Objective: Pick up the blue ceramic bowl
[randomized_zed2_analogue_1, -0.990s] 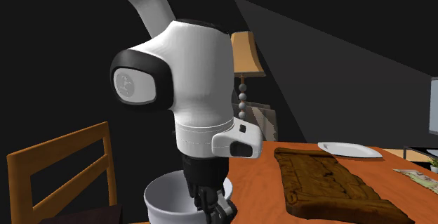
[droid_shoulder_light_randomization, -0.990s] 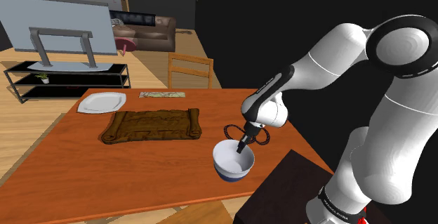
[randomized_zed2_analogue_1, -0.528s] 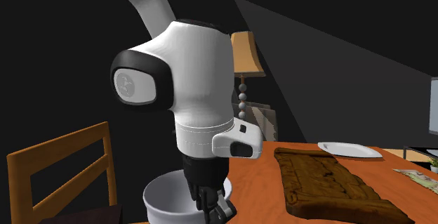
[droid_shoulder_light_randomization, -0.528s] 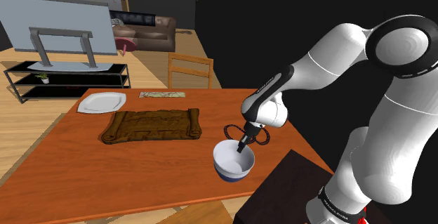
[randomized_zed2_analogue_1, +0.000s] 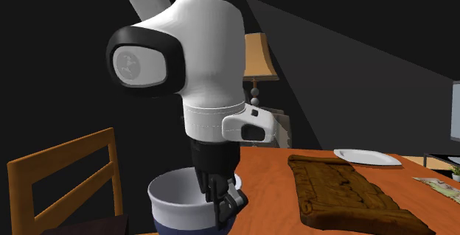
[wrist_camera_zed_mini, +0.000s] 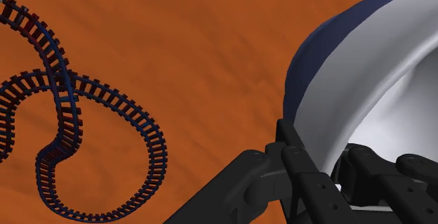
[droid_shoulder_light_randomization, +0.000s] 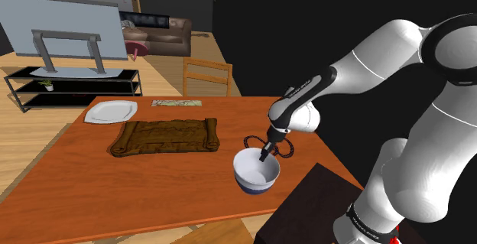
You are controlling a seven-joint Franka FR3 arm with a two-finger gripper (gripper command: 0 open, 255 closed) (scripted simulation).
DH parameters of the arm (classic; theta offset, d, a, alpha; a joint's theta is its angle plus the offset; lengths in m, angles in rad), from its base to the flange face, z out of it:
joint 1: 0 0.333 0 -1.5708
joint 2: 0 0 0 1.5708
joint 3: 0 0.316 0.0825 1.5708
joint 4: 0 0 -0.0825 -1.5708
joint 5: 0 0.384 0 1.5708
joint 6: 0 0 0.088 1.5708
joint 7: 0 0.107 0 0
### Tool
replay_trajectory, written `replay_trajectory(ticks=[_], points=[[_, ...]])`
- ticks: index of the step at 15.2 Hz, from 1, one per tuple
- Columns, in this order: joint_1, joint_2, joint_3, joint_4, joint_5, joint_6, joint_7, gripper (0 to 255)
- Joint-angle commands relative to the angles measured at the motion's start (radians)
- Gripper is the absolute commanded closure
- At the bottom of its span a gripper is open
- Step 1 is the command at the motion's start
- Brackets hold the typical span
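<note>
The table (droid_shoulder_light_randomization: 153, 181) is a broad slab of orange-brown wood with a fine streaked grain. The white arm (droid_shoulder_light_randomization: 359, 74), smooth and tubular with dark joints, reaches down over the table's end nearest its stand.

In the shoulder view a brown mat (droid_shoulder_light_randomization: 164, 137) lies flat near the table's middle. It is oblong, with rolled-looking edges and a ridged, carved surface. In the second exterior view the mat (randomized_zed2_analogue_1: 343, 189) is a thick slab with a raised border.

The bowl (droid_shoulder_light_randomization: 254, 175) is at about 4 o'clock from the mat and apart from it. It is round and deep, glossy white inside and on its upper wall, with a dark blue band around the base (wrist_camera_zed_mini: 351, 68). In the second exterior view the bowl (randomized_zed2_analogue_1: 180, 200) hangs beneath the wrist. I cannot tell whether its base touches the table.

A white plate (droid_shoulder_light_randomization: 111, 112), shallow and roughly square with soft corners, lies at about 10 o'clock from the mat.

A looping strip of toy track (wrist_camera_zed_mini: 158, 156), black and ladder-like with blue and red rails, curls on the wood just beside the bowl. In the shoulder view it lies at about 12 o'clock from the bowl (droid_shoulder_light_randomization: 248, 141).

The black gripper (droid_shoulder_light_randomization: 264, 157) is clamped on the bowl's rim. In the wrist view (wrist_camera_zed_mini: 326, 152) one ribbed finger presses the outer wall and the other sits inside.
</note>
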Motion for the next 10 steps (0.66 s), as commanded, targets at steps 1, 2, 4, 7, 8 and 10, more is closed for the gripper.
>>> replay_trajectory(ticks=[1,2,4,7,8,10], points=[[-0.011,-0.035,-0.001,-0.003,-0.059,-0.024,0.048,255],[-0.018,-0.052,0.000,-0.005,-0.085,-0.036,0.070,255],[-0.031,-0.086,0.005,-0.006,-0.132,-0.062,0.110,255],[-0.052,-0.134,0.013,-0.005,-0.191,-0.105,0.162,255],[-0.059,-0.149,0.017,-0.004,-0.208,-0.119,0.177,255],[-0.060,-0.151,0.018,-0.003,-0.210,-0.121,0.179,255]])
